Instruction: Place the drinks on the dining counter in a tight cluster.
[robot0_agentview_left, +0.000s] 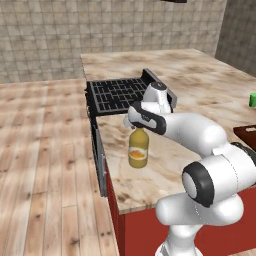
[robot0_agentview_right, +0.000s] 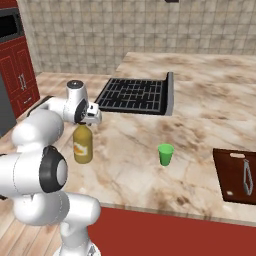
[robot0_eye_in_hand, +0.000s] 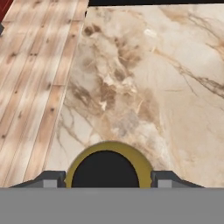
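Note:
The squat yellow-orange juice bottle (robot0_agentview_left: 138, 150) (robot0_agentview_right: 83, 146) is upright near the left edge of the dining counter (robot0_agentview_left: 200, 85) (robot0_agentview_right: 200, 110), its base at or just above the marbled top. My gripper (robot0_agentview_left: 137, 125) (robot0_agentview_right: 84, 122) comes down from above and is shut on the bottle's upper part. In the hand view the black cap and yellow shoulder of the bottle (robot0_eye_in_hand: 108, 168) sit between the two fingertips of the gripper (robot0_eye_in_hand: 109, 177), with the counter (robot0_eye_in_hand: 153, 78) below. The other drinks are out of view.
A black grated cooktop (robot0_agentview_left: 117, 95) (robot0_agentview_right: 135, 94) is set in the counter beyond the bottle. A small green cup (robot0_agentview_right: 165, 154) (robot0_agentview_left: 253, 99) stands to the right, and a dark board (robot0_agentview_right: 237, 175) lies at the right edge. Wooden floor (robot0_agentview_left: 40, 150) runs along the counter's left side.

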